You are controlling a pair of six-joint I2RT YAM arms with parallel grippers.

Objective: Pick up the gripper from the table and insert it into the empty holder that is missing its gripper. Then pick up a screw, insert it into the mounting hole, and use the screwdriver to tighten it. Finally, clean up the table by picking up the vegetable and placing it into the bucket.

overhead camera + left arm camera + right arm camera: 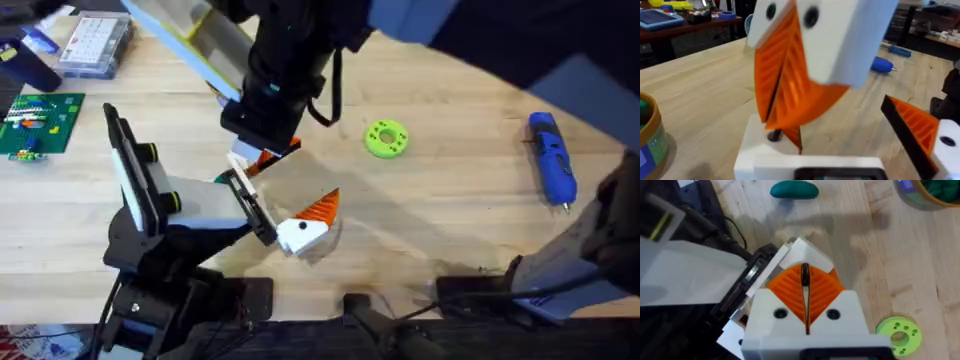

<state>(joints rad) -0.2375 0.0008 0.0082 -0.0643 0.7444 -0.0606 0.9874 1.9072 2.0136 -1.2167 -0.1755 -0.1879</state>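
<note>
Over the middle of the table (450,210), the right gripper (262,152) is reaching down at the open end of the holder (190,205). Its orange pads (790,287) are pressing together, apparently clamping a dark screw over the gripper (757,137), whose white base is sitting against the holder's black rail bracket. Just beside it, the holder's fitted finger (322,207) is pointing away from the white body, orange wedge on a white block. The holder is standing near the table's near-left edge, its yellow-ringed knobs facing up. A green disc (386,138) is lying to the right of the right gripper, apart from it. The screwdriver (552,158) is lying well apart at the far right, tip toward the near edge. In the right wrist view, the vegetable (794,189) is lying on the wood near the bucket (930,192).
</note>
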